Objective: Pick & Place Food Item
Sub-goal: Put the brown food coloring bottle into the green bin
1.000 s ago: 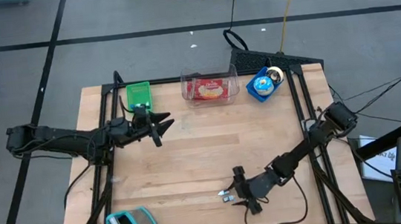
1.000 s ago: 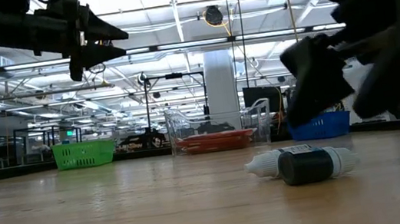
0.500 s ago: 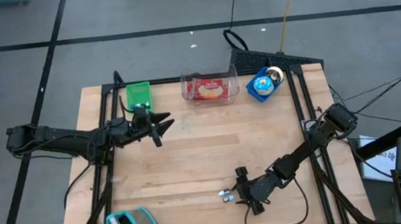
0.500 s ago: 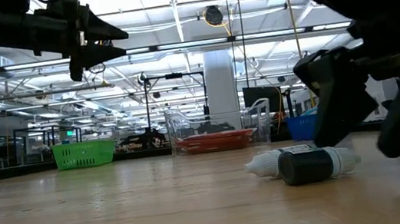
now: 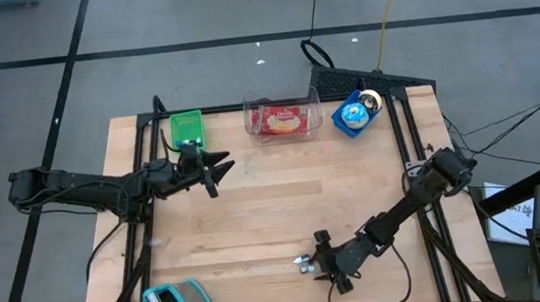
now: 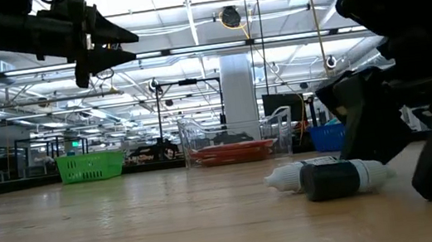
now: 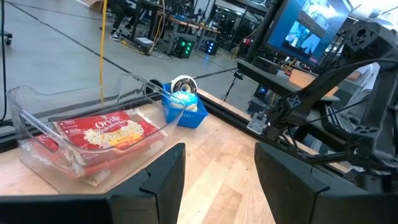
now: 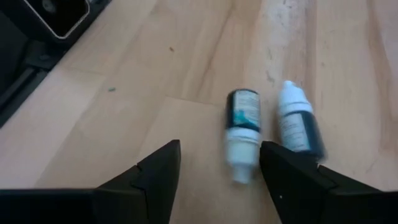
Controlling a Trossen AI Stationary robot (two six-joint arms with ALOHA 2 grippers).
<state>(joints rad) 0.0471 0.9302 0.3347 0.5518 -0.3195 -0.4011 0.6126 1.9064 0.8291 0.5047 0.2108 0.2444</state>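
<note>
Nothing picked yet: two bottles (image 8: 273,127) lying side by side on the desk (image 5: 266,212) at about 6 o'clock. Right gripper (image 5: 317,257) low just beside them, fingers apart, empty. Left gripper (image 5: 220,168) hanging released near 10 o'clock; grasp, lift and placing all left.

A pale wooden counter (image 5: 257,223) stands on a grey concrete floor (image 5: 186,19) crossed by dark lines, cables trailing at the top of the high view. Beyond the counter's far edge in the low view, a white square column (image 6: 237,80) rises at centre under rows of bright ceiling strip lights (image 6: 183,0). A lit blue monitor screen (image 7: 311,28) glows at the left wrist view's upper right.
</note>
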